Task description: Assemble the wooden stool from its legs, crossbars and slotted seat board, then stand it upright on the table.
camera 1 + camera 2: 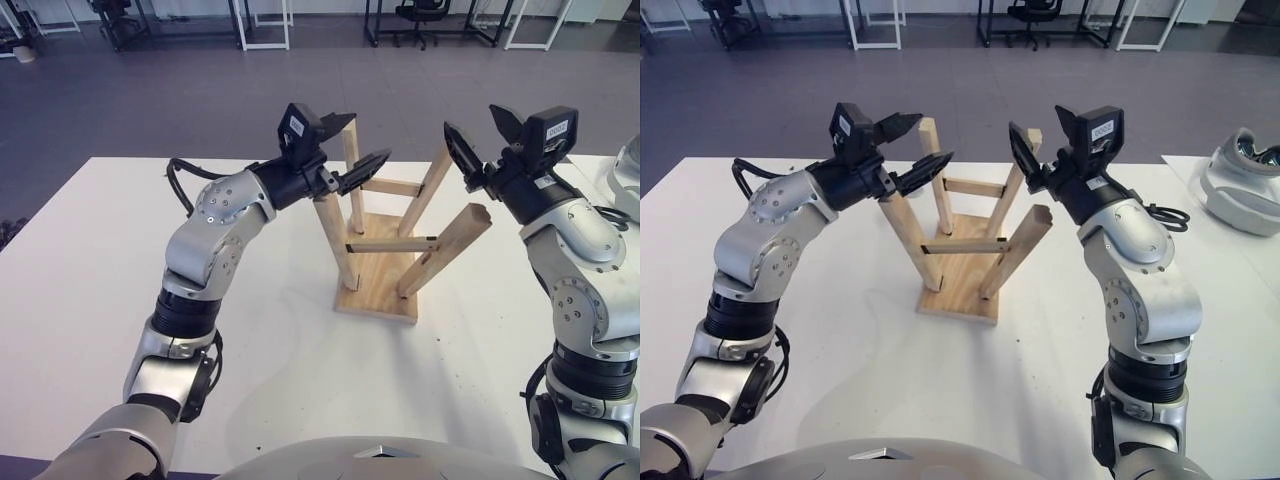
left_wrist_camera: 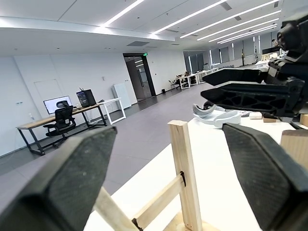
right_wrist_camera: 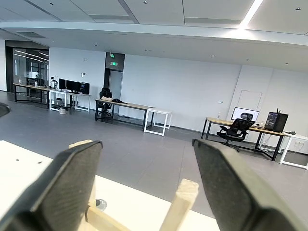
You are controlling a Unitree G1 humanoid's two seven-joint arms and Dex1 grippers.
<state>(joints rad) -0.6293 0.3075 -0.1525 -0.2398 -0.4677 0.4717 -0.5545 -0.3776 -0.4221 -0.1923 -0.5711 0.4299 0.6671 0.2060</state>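
A white-and-grey headset point(image 1: 1245, 180) lies at the right edge of the white table point(image 1: 100, 300), well apart from the table's middle. Beyond the far edge stretches a grey floor point(image 1: 200, 90) with white-framed desks point(image 1: 262, 25) and a black office chair point(image 1: 420, 15). In the left wrist view, another office chair point(image 2: 62, 122) stands at a desk bearing a monitor point(image 2: 53, 103), near a dark doorway point(image 2: 139, 79), under long ceiling light strips point(image 2: 122, 12). In the right wrist view, a green sign point(image 3: 114, 55) hangs above a door.
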